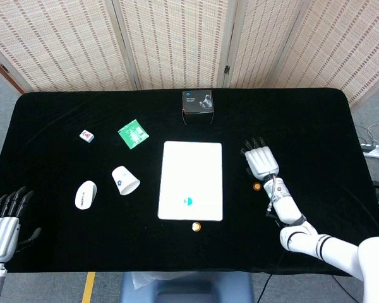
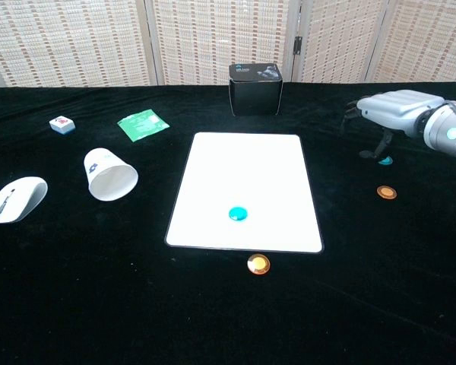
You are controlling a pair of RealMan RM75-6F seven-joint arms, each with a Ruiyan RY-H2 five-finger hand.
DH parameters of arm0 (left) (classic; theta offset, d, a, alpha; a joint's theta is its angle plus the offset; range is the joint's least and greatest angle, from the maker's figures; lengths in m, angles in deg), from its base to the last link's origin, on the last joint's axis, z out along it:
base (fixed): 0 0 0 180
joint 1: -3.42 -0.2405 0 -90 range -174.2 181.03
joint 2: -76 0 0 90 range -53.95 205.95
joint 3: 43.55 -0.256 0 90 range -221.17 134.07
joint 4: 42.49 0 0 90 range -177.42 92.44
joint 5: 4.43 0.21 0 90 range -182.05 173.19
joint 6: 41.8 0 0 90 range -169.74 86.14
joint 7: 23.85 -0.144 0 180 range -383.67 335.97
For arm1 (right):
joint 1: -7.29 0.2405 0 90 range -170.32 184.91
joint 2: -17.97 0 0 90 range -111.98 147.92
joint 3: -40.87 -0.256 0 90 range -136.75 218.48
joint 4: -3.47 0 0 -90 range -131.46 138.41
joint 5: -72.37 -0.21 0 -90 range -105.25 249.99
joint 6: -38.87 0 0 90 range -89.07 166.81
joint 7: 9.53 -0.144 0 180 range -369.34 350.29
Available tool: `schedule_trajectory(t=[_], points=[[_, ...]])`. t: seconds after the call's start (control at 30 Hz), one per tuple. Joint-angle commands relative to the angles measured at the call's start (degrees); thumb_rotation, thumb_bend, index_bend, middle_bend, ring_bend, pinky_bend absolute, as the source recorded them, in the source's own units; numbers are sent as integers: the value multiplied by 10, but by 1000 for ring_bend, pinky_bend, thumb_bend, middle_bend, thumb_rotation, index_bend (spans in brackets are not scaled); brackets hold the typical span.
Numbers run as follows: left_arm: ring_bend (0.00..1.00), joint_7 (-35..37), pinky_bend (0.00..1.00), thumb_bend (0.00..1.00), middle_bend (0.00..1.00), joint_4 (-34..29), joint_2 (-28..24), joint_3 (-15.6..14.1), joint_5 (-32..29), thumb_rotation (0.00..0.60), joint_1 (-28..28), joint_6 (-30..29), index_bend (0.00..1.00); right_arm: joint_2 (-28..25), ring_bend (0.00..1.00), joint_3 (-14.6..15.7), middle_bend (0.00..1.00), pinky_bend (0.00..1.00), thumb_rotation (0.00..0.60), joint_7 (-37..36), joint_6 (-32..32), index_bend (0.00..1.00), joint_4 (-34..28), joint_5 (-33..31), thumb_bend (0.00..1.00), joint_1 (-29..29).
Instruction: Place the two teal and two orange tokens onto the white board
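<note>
right hand [image 2: 395,112] over teal token [image 2: 384,160]

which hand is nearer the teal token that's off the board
Right. The right hand hovers just over the teal token right of the white board; the left hand sits far across the table at its left edge.

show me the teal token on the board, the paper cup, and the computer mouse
teal token [image 2: 238,214], chest view, centre of its top face
paper cup [image 2: 110,175], chest view, middle of its side wall
computer mouse [image 2: 17,199], chest view, middle of its back
</note>
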Motion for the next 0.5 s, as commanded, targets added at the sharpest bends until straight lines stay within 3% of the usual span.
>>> schedule_trajectory(t=[0.03, 0.23, 0.5], points=[[30, -1, 0, 328, 0, -1, -1, 0, -2, 600, -1, 0, 56, 20, 0, 0, 137, 0, 600, -15, 18, 333, 53, -16, 442, -3], [31, -3, 0, 328, 0, -2, -1, -1, -4, 600, -2, 1, 56, 40, 0, -1, 140, 0, 600, -30, 40, 345, 109, -23, 442, -4], [31, -7, 0, 329, 0, -3, -1, 0, -6, 600, 0, 4, 56, 55, 0, -2, 151, 0, 600, -47, 46, 387, 141, -14, 442, -9]])
